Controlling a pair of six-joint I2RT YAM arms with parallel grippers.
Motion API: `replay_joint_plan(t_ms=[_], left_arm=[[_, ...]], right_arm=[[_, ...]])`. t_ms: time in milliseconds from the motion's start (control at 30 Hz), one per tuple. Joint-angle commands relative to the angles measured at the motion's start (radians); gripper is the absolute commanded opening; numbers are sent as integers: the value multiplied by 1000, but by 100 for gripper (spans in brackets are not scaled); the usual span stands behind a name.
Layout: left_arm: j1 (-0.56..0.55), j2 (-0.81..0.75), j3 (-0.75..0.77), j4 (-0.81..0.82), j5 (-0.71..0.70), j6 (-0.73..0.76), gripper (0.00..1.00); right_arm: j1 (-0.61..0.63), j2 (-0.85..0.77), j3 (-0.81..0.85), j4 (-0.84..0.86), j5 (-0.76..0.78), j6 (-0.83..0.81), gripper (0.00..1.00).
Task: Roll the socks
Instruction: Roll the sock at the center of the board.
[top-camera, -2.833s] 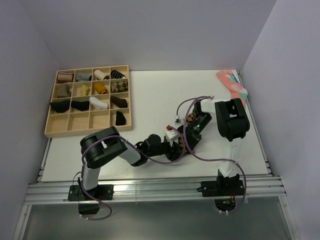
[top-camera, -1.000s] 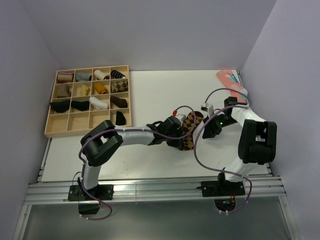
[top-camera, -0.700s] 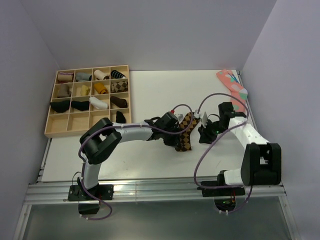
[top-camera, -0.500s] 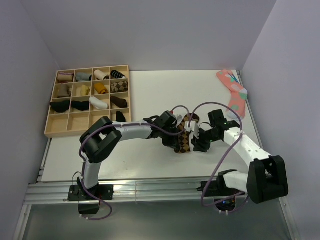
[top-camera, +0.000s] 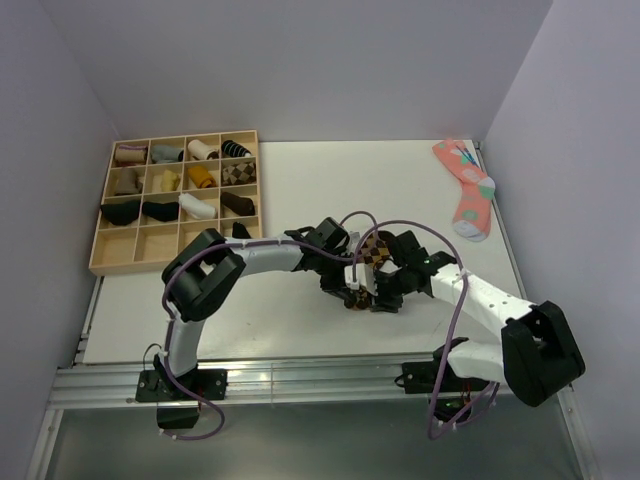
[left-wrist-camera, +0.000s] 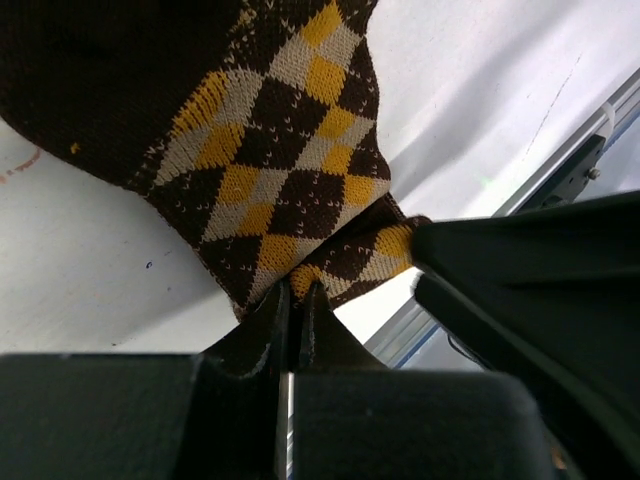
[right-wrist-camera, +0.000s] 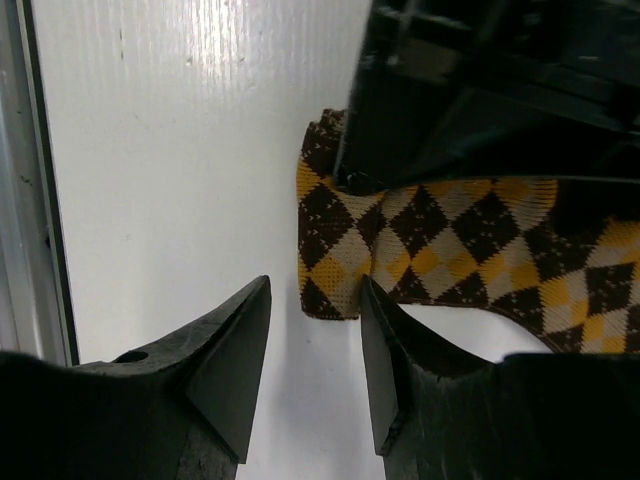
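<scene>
The socks (top-camera: 368, 262), dark brown with orange and tan argyle diamonds, lie as one flat piece on the white table between the two arms. My left gripper (top-camera: 349, 279) is shut on the sock's edge. In the left wrist view its fingers (left-wrist-camera: 293, 292) pinch a fold of the knit (left-wrist-camera: 270, 170). My right gripper (top-camera: 382, 297) stands open at the sock's near end. In the right wrist view a corner of the sock (right-wrist-camera: 335, 270) sits right at the mouth of that gripper (right-wrist-camera: 315, 295), and nothing is gripped. The sock's upper part shows between the two grippers.
A wooden compartment tray (top-camera: 100, 262) with several rolled socks stands at the back left. A pink sock with teal patches (top-camera: 468, 190) lies at the back right. The metal rail of the table's front edge (top-camera: 300, 375) runs close below the grippers.
My right arm has swung in from the right and come nearer, bringing its open gripper to the sock's near end. The left gripper has kept its hold and shifted the sock slightly nearer.
</scene>
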Motion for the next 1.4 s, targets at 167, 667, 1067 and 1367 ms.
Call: replay_joint_plan(t_ms=[167,667,1067,1367], left_arm=[[5,37,12,-89,2,31,0],[16,9,-45,20,67,-49,0],[20,-186,-350,515,-30,-322,28],[-13,-275,-542,807,-192,-439,34]], right_arm=[[81,36,-49,122,105,34,48],[106,130,-24,132,156,98,24],[101,210,48,0,131,140,7],[65,279,108,-92,88,126,6]])
